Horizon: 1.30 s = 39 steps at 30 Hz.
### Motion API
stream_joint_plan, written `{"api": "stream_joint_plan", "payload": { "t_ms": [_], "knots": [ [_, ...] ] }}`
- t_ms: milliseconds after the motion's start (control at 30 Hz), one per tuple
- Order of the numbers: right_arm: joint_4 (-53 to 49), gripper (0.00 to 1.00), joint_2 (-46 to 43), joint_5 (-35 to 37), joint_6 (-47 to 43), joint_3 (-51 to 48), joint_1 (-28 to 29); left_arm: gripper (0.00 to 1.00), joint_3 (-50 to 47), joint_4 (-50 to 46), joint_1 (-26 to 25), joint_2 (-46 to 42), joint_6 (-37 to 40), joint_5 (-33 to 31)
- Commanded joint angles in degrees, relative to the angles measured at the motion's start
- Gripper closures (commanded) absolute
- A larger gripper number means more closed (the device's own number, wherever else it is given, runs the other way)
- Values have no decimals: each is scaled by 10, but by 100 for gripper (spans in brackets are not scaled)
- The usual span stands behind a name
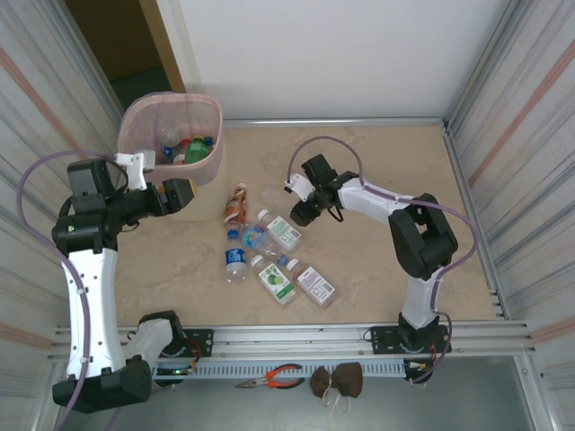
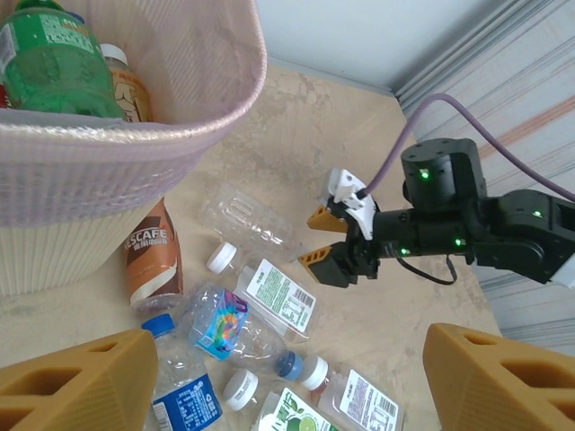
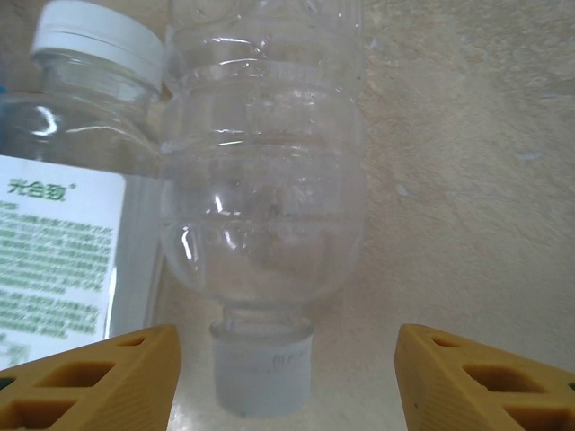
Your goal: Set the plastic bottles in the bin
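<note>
At the left, the left gripper (image 1: 182, 194) hung close by the near side of the bin (image 1: 135, 112), its jaws spread wide and holding nothing; in the left wrist view its two tan fingers (image 2: 81, 382) stood far apart above the counter (image 1: 377, 171). The bin stood in the far left corner of the counter. Inside it lay a green bottle (image 2: 54, 63) and, beside that, a white-capped bottle with a brown label (image 2: 126, 85).

Just right of the bin, more plastic bottles lay on their sides in a loose cluster: a brown coffee bottle (image 1: 235, 205), a bottle with a blue label (image 1: 235, 262), a crumpled blue-capped bottle (image 1: 254, 238), a lime-labelled bottle (image 1: 274, 278), a white-capped bottle with a green-and-white label (image 1: 280, 229) and a reddish bottle (image 1: 310, 283).

At the far edge of the cluster lay a clear bottle without a label (image 1: 272, 196). The right gripper (image 1: 296, 212) was lowered at its capped end. Its jaws stood apart on either side of the neck, with a gap showing on each side, gripping nothing (image 3: 287, 359).
</note>
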Motion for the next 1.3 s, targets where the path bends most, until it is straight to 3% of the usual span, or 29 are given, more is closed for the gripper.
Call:
{"api": "stream_joint_plan", "payload": {
  "t_ms": [0,300,600,933,1267],
  "knots": [
    [1,38,28,5,-20,20,-2,22,-5,12,-5,-12,-9,11],
    [4,50,67,-2,-19,22,-3,22,-16,14,-15,-14,-13,5],
    [6,63,46,10,-16,12,-7,22,-27,27,-26,-7,-17,6],
    [43,68,-48,49,-37,-44,-35,22,-28,42,-48,2,-22,0],
    [121,71,-200,110,-193,-147,-35,22,-18,55,-83,20,-20,-6]
  ]
}}
